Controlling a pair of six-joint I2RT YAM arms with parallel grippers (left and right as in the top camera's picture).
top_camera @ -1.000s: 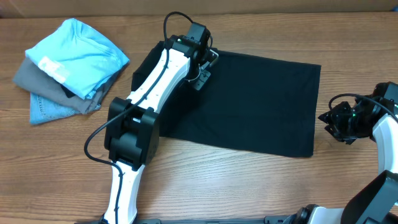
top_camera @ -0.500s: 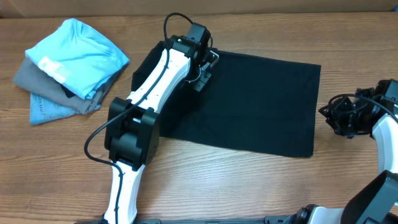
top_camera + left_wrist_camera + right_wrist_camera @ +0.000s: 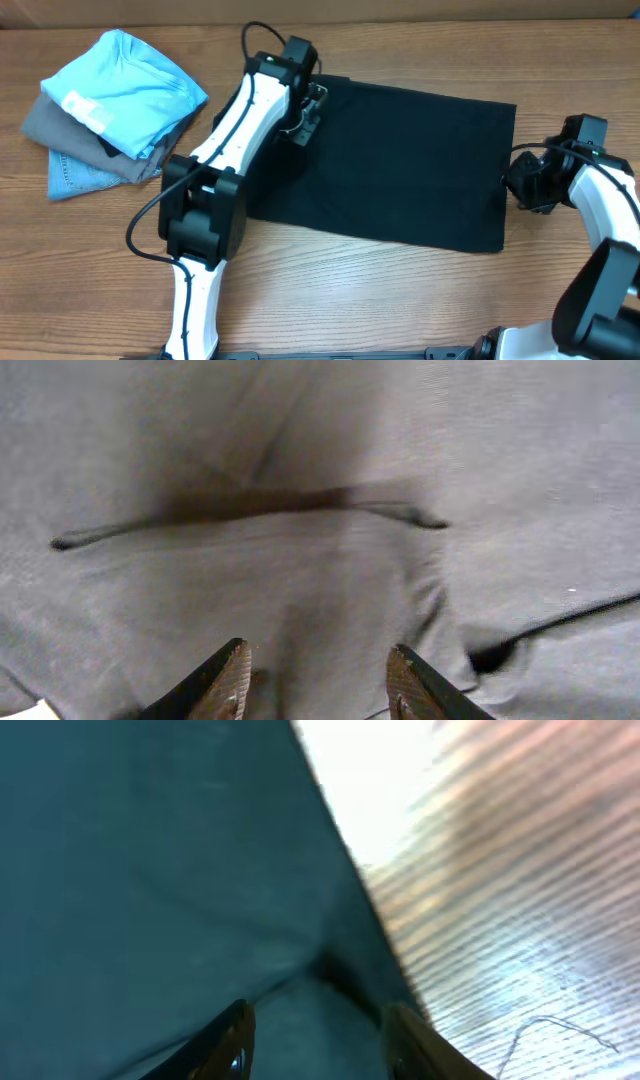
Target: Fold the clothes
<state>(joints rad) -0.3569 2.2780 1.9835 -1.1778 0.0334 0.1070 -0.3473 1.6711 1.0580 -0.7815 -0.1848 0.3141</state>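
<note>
A black garment (image 3: 400, 160) lies spread flat on the wooden table in the overhead view. My left gripper (image 3: 305, 115) hovers over its upper left part, jaws open, with wrinkled dark cloth (image 3: 300, 560) right below the fingertips (image 3: 318, 685). My right gripper (image 3: 520, 182) is at the garment's right edge, jaws open (image 3: 315, 1040) over the cloth's hem (image 3: 340, 950) where it meets the wood. Neither gripper holds cloth.
A stack of folded clothes (image 3: 110, 100), light blue on top of grey and denim, sits at the back left. Bare wood table (image 3: 400, 290) lies in front of the garment. The table's edge runs along the back.
My left arm has shifted left over the garment. My right gripper has moved left and down, onto the garment's right edge.
</note>
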